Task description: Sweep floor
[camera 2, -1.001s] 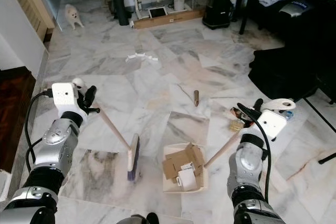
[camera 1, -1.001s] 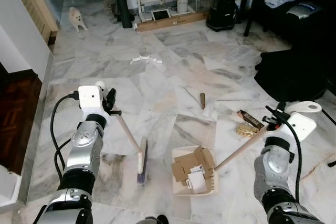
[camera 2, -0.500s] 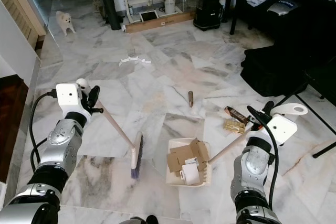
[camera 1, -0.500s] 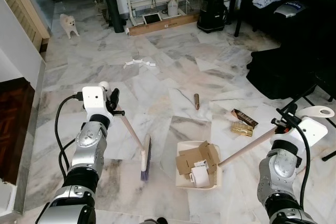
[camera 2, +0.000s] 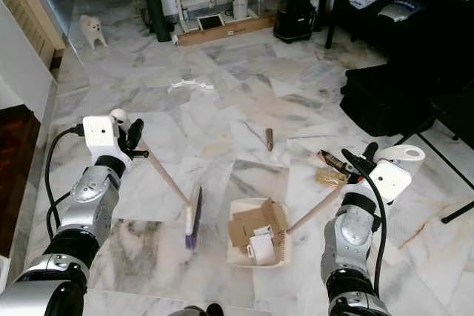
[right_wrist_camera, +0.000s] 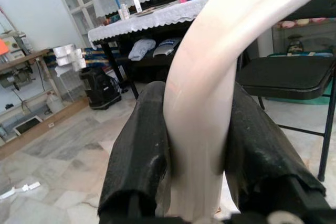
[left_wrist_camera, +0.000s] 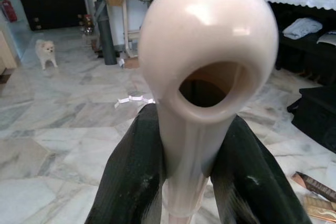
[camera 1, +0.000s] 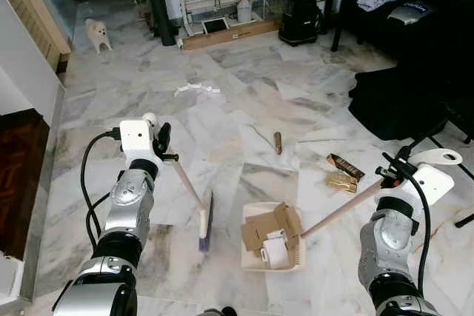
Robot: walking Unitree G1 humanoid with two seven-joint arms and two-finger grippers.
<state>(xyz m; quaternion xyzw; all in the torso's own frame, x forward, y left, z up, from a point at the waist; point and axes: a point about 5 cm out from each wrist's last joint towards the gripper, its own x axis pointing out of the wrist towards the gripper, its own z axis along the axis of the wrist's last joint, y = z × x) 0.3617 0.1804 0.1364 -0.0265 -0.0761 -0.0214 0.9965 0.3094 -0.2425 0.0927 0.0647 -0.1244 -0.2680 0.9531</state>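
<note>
My left gripper [camera 1: 161, 146] is shut on the pale handle of a small broom [camera 1: 204, 219] whose purple bristles rest on the marble floor. My right gripper [camera 1: 390, 174] is shut on the long handle of a cream dustpan [camera 1: 250, 254] lying flat just right of the broom. Cardboard scraps [camera 1: 268, 229] and a white paper roll fill the pan. Loose litter lies beyond it: a brown tube [camera 1: 278, 142], a dark wrapper [camera 1: 346, 167] with a tan packet [camera 1: 341, 182], and white scraps [camera 1: 197, 88] farther off. In the wrist views, black fingers [left_wrist_camera: 131, 182] clamp each handle [right_wrist_camera: 202, 103].
A small white dog [camera 1: 98, 32] stands at the far left near a doorway. Black bags [camera 1: 404, 101] and a dark table edge crowd the right. A black bin [camera 1: 300, 16], a bottle and a wooden board line the far wall. A dark wood step [camera 1: 18, 175] borders the left.
The dustpan has slid slightly left toward the broom, and my right arm has drawn in a little. The broom holds its place.
</note>
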